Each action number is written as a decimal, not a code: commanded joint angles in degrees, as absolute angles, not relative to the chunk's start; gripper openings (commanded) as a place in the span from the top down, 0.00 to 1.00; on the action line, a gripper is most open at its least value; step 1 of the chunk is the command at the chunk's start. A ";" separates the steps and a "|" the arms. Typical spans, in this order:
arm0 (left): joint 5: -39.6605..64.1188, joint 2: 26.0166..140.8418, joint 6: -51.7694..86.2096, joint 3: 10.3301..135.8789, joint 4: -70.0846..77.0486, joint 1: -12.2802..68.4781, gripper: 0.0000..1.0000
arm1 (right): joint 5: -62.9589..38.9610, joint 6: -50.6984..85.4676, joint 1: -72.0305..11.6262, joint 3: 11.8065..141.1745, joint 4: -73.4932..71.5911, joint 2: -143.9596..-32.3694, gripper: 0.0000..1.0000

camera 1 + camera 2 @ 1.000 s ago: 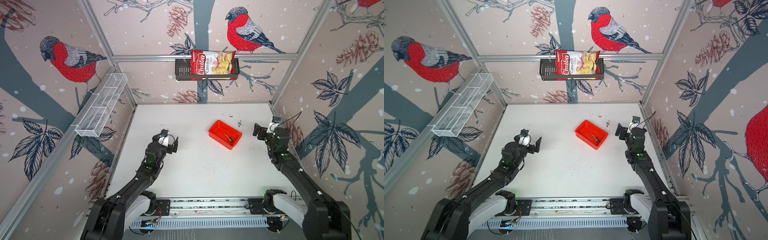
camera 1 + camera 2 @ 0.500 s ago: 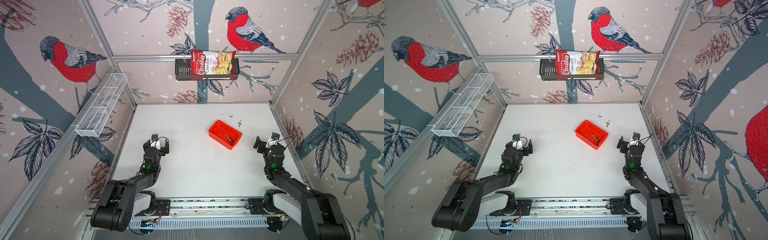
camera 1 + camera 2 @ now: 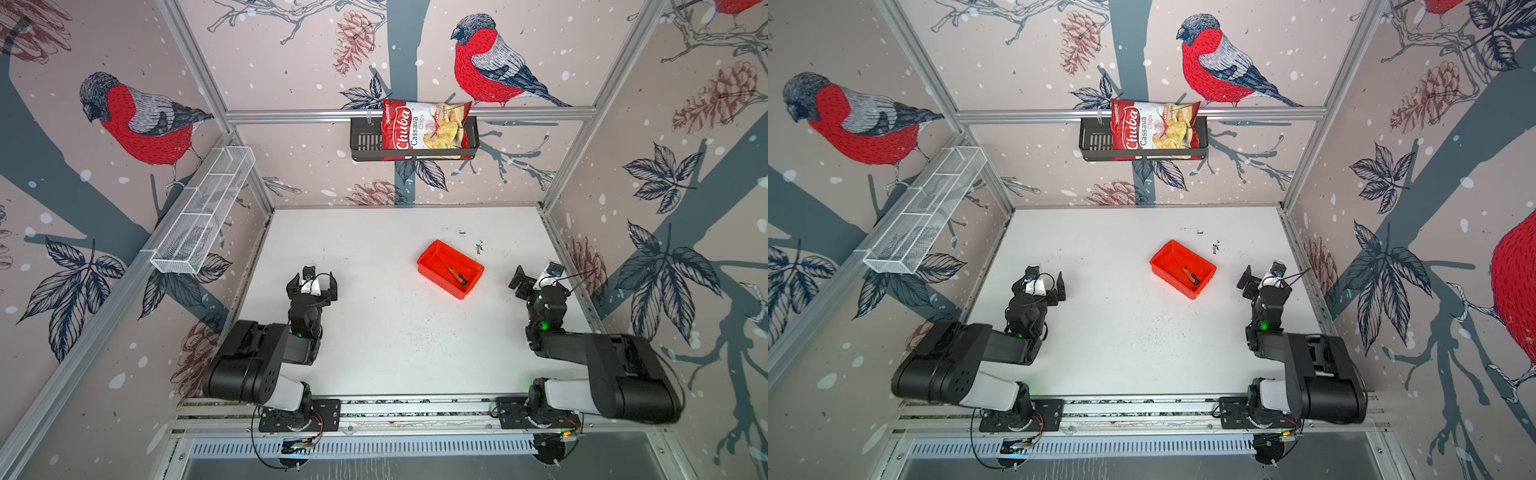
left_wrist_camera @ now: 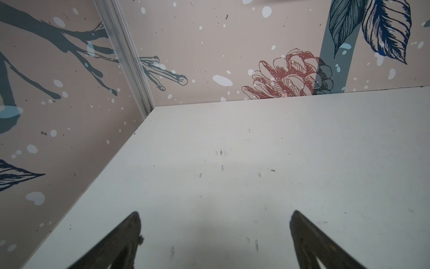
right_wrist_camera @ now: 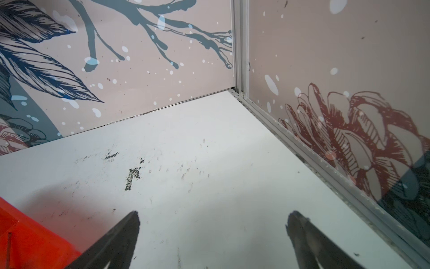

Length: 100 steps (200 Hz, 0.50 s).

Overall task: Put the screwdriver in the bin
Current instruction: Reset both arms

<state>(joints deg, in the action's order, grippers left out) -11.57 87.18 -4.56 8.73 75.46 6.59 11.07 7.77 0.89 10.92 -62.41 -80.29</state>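
chips bag [image 3: 424,129], black basket [image 3: 365,142], wire basket [image 3: 203,212]

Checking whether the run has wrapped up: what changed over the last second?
Both arms folded back toward their bases. The left end effector and right end effector drew back with them, both open and empty. Nothing was grasped or released. The screwdriver stayed lying in the bin, which did not shift.

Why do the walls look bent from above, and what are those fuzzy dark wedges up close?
In both top views the wide lens splays the frame posts; bin and screwdriver look sharp. Left wrist view: the wedges are the left gripper, too near to focus, shadow beneath. Right wrist view: right gripper likewise; the bin's corner blurs red.
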 commanded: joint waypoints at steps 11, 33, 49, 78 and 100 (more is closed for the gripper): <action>-11.61 89.29 -4.13 9.27 82.41 6.16 0.02 | 8.39 6.28 0.46 10.75 -73.94 -85.92 0.00; -11.52 89.45 -2.45 11.74 78.16 4.92 0.02 | 8.21 6.20 0.36 12.42 -69.45 -85.30 0.01; -10.21 89.44 -0.37 13.65 74.49 3.06 0.02 | 8.54 5.97 0.09 12.41 -70.13 -85.77 0.01; -9.35 89.37 -0.08 13.43 75.01 2.37 0.02 | 8.75 5.93 0.00 12.72 -69.70 -85.68 0.00; -9.41 89.30 -0.20 13.22 75.11 2.47 0.02 | 8.78 5.96 -0.04 12.72 -69.65 -85.69 0.01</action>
<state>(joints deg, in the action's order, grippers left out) -10.07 89.52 -1.19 13.21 74.61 2.63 8.73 6.15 0.05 12.43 -68.45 -85.71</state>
